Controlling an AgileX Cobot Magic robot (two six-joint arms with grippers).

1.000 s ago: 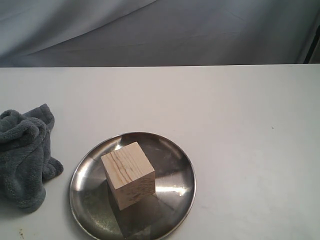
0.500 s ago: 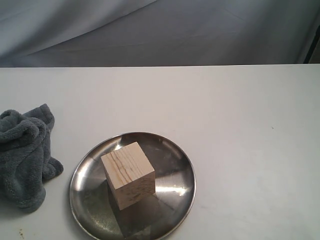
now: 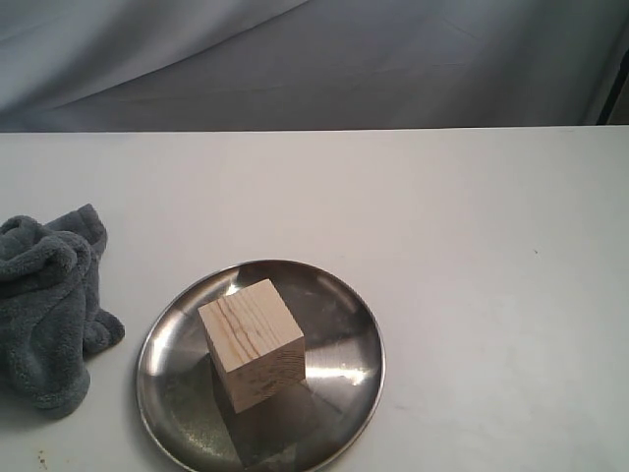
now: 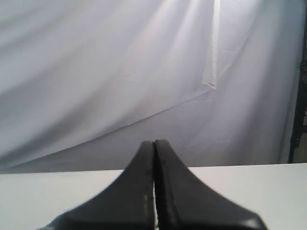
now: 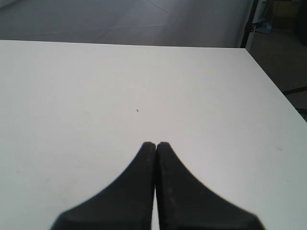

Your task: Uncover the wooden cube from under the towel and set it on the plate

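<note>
Two grippers, the left gripper (image 4: 154, 143) and the right gripper (image 5: 156, 144), show you tips pressed together on nothing, fittingly, since the wooden cube (image 3: 252, 344) sits on the plate (image 3: 366, 329) (a little off centre). The towel (image 3: 49, 305) lies bunched just beside the plate, seemingly not touching it, so your job looks done.

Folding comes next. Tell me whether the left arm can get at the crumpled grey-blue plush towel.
Probably yes: the grey-blue plush towel lies uncovered on that arm's side, beside the round steel plate; the left gripper, shut, must open first.
</note>
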